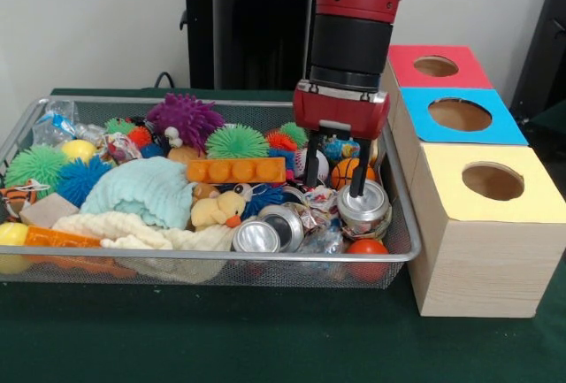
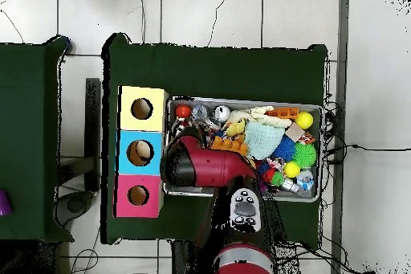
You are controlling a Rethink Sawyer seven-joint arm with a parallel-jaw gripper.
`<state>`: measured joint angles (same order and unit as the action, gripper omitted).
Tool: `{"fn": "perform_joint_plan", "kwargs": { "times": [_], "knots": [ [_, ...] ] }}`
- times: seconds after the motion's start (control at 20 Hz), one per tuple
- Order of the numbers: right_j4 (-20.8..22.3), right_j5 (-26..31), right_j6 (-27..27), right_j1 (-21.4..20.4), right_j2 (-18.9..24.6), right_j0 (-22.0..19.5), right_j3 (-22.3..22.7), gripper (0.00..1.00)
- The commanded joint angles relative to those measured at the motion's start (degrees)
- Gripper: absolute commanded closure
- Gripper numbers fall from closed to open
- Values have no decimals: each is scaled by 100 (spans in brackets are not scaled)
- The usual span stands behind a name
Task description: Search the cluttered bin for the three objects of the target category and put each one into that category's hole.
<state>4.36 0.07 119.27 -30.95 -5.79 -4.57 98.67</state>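
Right finger over dented silver can (image 1: 363,204) in bin (image 1: 203,262).

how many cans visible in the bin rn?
3. One upright under the claw at the bin's right end, one lying front-centre, one just behind it. Clutter may hide more.

Even, bright room light fell from above; shadows stayed soft, glare glinted on the cans (image 1: 363,205), and focus was slightly soft.

Red arm (image 1: 354,3) reaching down at a slant, tool (image 1: 336,166) fingers spread
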Motion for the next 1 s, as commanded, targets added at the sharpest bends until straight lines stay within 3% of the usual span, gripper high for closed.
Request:
{"fn": "perform_joint_plan", "kwargs": {
  "times": [0.05,0.3,0.6,1.0],
  "knots": [
    [-716,53,1401,522,-651,349,55,0],
    [-1175,459,1333,627,-1082,611,-62,0],
    [-1232,284,1060,591,-943,400,6,0],
    [-1405,-52,1132,762,-940,420,-40,0]
  ]
}}
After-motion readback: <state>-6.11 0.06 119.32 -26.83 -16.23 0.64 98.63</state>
